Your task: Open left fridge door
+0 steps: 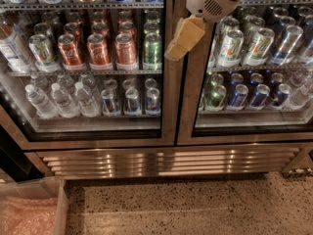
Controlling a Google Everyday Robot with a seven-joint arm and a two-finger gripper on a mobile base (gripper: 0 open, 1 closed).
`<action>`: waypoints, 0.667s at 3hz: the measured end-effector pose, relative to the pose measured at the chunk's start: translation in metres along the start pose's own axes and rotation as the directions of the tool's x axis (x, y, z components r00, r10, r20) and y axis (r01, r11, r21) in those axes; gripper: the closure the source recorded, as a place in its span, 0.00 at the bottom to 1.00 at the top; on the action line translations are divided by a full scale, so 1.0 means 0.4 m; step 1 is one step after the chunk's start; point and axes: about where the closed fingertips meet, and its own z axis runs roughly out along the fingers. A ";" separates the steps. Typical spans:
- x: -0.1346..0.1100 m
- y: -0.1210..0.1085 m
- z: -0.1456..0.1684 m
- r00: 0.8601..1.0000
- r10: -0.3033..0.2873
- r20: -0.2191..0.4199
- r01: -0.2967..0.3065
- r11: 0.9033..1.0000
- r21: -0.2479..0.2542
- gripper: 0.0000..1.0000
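Now my tan gripper (183, 39) hovers at the right steel edge of the tall glass-paned left fridge door (90, 70), spread or closed I cannot tell.

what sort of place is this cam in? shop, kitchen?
Probably a break room or shop drinks corner: a glass-doored fridge, its left fridge door showing rows of red cans and water bottles, over a speckled floor. The gripper hangs before the steel frame between the doors.
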 end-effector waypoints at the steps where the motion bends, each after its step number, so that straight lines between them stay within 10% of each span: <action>1: 0.000 0.000 0.000 1.000 0.000 0.000 0.000 1.000 0.000 0.42; 2: 0.000 0.000 0.000 1.000 0.000 0.000 0.000 1.000 0.000 0.65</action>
